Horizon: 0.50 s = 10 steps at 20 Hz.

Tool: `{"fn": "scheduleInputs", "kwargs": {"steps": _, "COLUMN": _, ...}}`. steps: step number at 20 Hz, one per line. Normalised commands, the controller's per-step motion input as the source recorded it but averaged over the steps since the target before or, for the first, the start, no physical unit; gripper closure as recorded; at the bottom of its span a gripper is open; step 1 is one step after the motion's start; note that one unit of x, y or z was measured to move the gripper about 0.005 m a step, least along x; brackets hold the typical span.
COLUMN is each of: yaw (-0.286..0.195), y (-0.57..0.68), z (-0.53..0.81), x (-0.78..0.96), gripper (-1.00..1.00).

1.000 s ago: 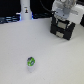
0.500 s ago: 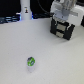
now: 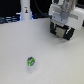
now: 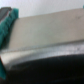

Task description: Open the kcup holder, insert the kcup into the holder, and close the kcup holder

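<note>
The kcup [image 3: 31, 62], a tiny pod with a green top, sits alone on the white table toward the front of the exterior view. The kcup holder [image 3: 70, 33] is a black box at the back on the exterior view's right, largely covered by the arm. My gripper [image 3: 61, 28] hangs right over the holder's top, far from the kcup. In the blurred wrist view the holder's flat grey top [image 4: 47, 32] fills the picture, with a teal fingertip [image 4: 7, 22] at its edge. The fingers look spread, with nothing between them.
A white bottle-shaped object [image 3: 25, 10] stands at the back on the exterior view's left. Dark equipment lines the back edge behind it. White table surface [image 3: 55, 60] lies between the kcup and the holder.
The arm has shifted only slightly above the holder. The kcup has not moved.
</note>
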Motion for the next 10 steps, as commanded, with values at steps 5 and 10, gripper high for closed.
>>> {"fn": "scheduleInputs", "kwargs": {"steps": 5, "yaw": -0.018, "y": -0.19, "z": 0.23, "x": 0.98, "gripper": 1.0}}
{"fn": "scheduleInputs", "kwargs": {"steps": 10, "yaw": -0.066, "y": -0.28, "z": 0.23, "x": 0.94, "gripper": 1.0}}
